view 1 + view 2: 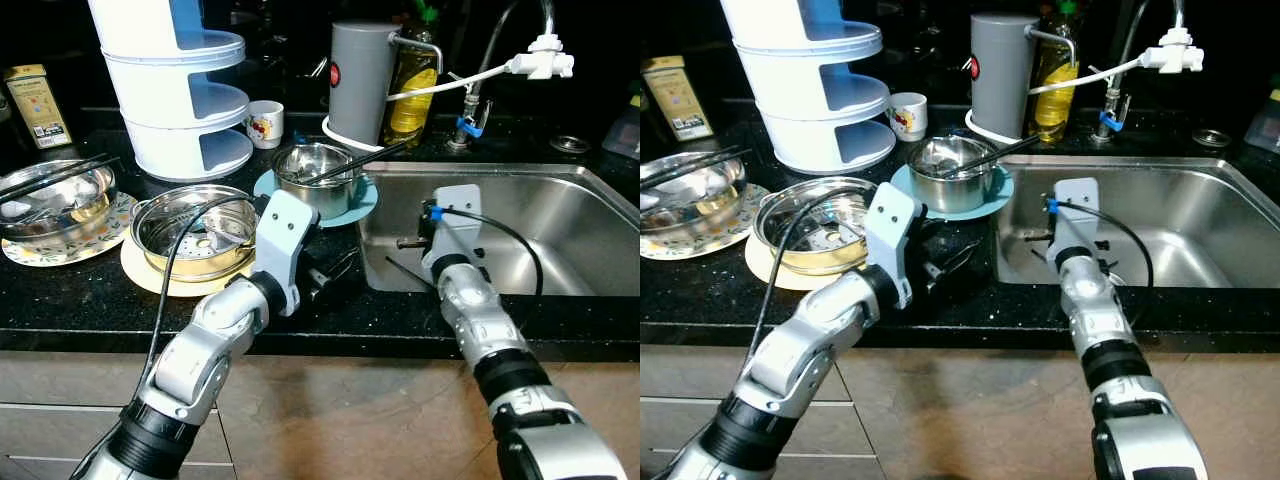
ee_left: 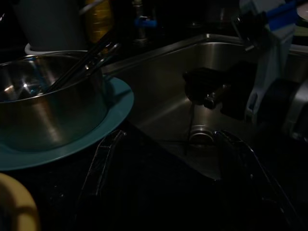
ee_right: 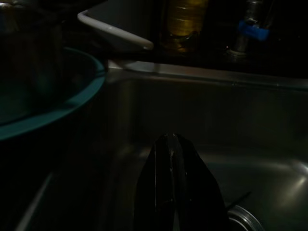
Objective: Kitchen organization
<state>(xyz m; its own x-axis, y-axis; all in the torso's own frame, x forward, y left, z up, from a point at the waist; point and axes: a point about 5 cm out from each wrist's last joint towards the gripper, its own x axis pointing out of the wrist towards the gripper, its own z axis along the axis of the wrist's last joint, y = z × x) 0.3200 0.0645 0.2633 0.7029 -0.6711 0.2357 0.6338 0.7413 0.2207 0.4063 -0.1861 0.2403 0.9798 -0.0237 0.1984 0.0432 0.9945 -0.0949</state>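
Note:
A small steel bowl (image 1: 315, 172) holding black chopsticks (image 1: 362, 160) stands on a teal plate (image 1: 362, 205) beside the sink (image 1: 560, 215). My left gripper (image 1: 335, 272) hovers low over the black counter just in front of that plate, fingers (image 2: 103, 163) spread open and empty. Over the sink's left end, near its wall, my right gripper (image 1: 405, 243) has its fingers (image 3: 171, 159) pressed shut. A thin dark stick (image 1: 405, 270) lies on the sink floor below it. Whether the stick touches the gripper is unclear.
A steel steamer pan (image 1: 195, 230) on a yellow plate sits left of my left arm. A steel bowl (image 1: 55, 200) is at far left. Behind stand a white tiered rack (image 1: 175, 90), mug (image 1: 265, 123), grey water filter, oil bottle (image 1: 412, 85) and faucet (image 1: 500, 60).

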